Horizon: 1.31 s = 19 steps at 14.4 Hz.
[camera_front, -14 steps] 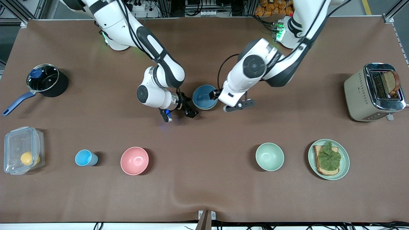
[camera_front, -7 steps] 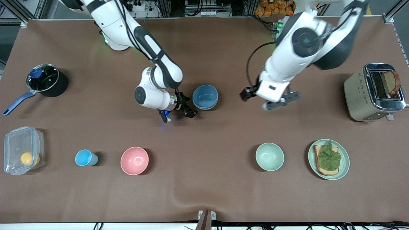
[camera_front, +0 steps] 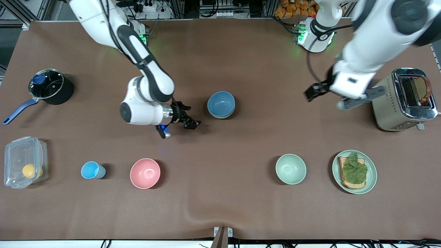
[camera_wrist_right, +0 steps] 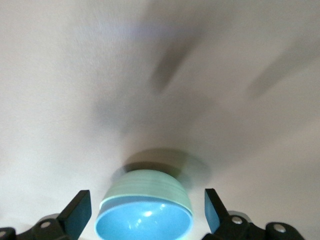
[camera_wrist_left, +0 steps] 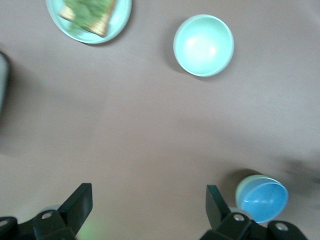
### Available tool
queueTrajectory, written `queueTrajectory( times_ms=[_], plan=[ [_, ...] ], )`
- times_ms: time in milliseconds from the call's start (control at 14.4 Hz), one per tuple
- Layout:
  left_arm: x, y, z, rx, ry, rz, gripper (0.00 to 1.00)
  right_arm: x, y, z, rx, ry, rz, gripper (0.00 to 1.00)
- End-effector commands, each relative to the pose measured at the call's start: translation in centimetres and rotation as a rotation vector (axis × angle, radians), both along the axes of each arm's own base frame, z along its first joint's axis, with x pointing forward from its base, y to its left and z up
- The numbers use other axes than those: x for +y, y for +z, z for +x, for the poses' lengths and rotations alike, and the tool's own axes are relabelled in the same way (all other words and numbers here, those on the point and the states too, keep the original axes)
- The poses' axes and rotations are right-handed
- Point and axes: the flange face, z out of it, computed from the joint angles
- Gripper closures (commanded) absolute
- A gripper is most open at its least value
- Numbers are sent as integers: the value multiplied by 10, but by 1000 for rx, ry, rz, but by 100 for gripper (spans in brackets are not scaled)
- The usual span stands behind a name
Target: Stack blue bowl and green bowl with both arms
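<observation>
The blue bowl (camera_front: 221, 103) is sitting nested inside the green bowl (camera_front: 227, 114) on the tabletop (camera_front: 220, 206), midway between the two arms' ends and farther from the front camera than the mint bowl (camera_front: 290, 168) and the pink bowl (camera_front: 145, 173). In the right wrist view the green bowl's (camera_wrist_right: 150, 184) ribbed sage wall is showing beneath the blue bowl's (camera_wrist_right: 144, 220) rim; the stack appears complete.

The right gripper (camera_front: 188, 121) is hanging low just beside the stack, toward the right arm's end, with its fingers spread wide and holding nothing. The left gripper (camera_front: 318, 90) is up in the air over bare tabletop near the toaster (camera_front: 392, 100), likewise spread wide and empty, as the left wrist view is confirming.

Handling judgement: both bowls are looking rigid, light and smooth-walled, probably hard plastic or melamine, so a pinch on the curved side is likely to slip. The rim is offering the best hold, one finger inside and one outside. Lifting the blue rim alone is risking separation of the pair; any regrasp should be taking the green rim.
</observation>
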Motion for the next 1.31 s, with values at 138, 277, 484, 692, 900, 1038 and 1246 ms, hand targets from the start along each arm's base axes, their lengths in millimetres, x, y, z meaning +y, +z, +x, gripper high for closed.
queueTrajectory(
  times_ms=[138,277,484,692,900,1038,1246],
  plan=[
    [55,41,-14,41,-14,31,0,-58,58,20,67,103,-35,0],
    [69,45,-16,66,-24,32,0,-79,81,27,99,131,-43,0],
    [92,59,-21,51,-54,14,0,-115,128,43,101,169,-84,0],
    [106,66,-23,40,-93,-4,0,-147,174,62,68,192,-133,0],
    [114,67,-22,37,-96,-14,0,-177,226,69,-19,215,-216,0],
    [119,68,-22,35,-151,-20,0,-215,265,73,-110,201,-206,0],
    [125,68,-22,32,-261,-23,0,-255,292,67,-201,296,-260,0]
  ],
)
